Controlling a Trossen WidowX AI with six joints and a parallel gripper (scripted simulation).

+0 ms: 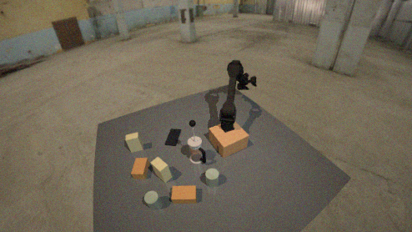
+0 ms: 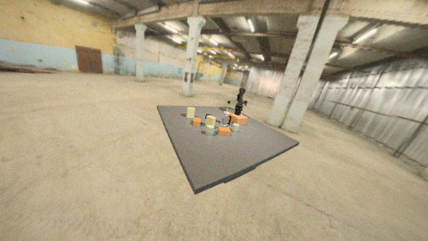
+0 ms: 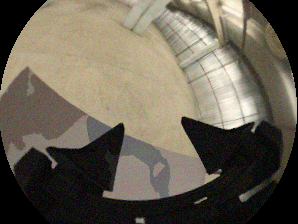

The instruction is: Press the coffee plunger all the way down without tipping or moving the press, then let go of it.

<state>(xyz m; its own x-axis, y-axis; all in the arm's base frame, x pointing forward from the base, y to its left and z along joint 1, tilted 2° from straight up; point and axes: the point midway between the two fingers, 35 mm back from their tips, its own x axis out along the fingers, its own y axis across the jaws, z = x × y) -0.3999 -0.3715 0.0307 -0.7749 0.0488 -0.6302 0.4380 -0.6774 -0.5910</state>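
Fingers (image 1: 250,81) spread wide, gripping nothing, held high; well below and off to one side of them on the grey counter (image 1: 271,184) stands the glass coffee press (image 1: 195,151), likely light, tippy and fragile, best pressed squarely on its black ball-shaped plunger knob (image 1: 192,123).

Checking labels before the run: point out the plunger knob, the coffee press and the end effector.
plunger knob (image 1: 192,123), top view, on the black ball
coffee press (image 1: 194,143), top view, on its white lid
end effector (image 1: 251,81), top view, between its open fingertips
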